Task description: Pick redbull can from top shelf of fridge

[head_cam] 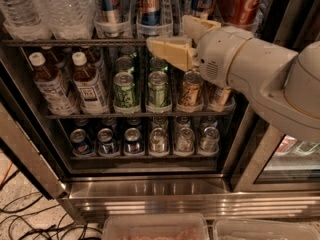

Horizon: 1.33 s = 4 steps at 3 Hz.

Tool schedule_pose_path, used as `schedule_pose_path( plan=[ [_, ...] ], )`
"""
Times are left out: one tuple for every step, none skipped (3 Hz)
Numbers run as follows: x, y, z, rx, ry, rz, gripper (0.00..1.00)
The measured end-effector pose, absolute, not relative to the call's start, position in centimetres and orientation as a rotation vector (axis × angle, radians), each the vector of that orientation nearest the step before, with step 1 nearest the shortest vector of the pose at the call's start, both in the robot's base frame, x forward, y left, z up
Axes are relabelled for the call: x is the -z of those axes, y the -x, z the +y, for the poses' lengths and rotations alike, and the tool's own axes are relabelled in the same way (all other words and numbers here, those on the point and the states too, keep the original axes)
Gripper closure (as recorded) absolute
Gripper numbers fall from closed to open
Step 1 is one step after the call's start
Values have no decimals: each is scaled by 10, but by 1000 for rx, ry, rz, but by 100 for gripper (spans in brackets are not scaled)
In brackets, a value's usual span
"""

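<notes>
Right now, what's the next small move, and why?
Probably raise the end effector a little. It is open at the front edge of the top shelf, below the body of the middle Red Bull can, so pushing in now would likely hit the rack.

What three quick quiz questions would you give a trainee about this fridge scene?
1. True or false: the gripper hovers at the front edge of the top shelf, jaws open, holding nothing.
2. What stands right of the redbull cans on that shelf? A) a water bottle B) a Coca-Cola can C) a green can
3. Fill in: the green cans stand on the ___ shelf.
Key: 1 true; 2 B; 3 middle.
</notes>
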<state>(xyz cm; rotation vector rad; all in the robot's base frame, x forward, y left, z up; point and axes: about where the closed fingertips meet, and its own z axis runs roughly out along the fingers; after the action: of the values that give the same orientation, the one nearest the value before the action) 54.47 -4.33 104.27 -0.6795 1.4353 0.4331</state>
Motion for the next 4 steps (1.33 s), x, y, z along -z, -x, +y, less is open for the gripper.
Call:
schedule_pose_path(
  plan=[
    [-1046,-559,-38,-456,674,1423,32],
    [-1049,-578,-26,-454,685,1419,32],
    [-1049,-584,-21,-455,689,1421,33],
    [-1050,-593,-19,-458,687,1424,32]
  ],
)
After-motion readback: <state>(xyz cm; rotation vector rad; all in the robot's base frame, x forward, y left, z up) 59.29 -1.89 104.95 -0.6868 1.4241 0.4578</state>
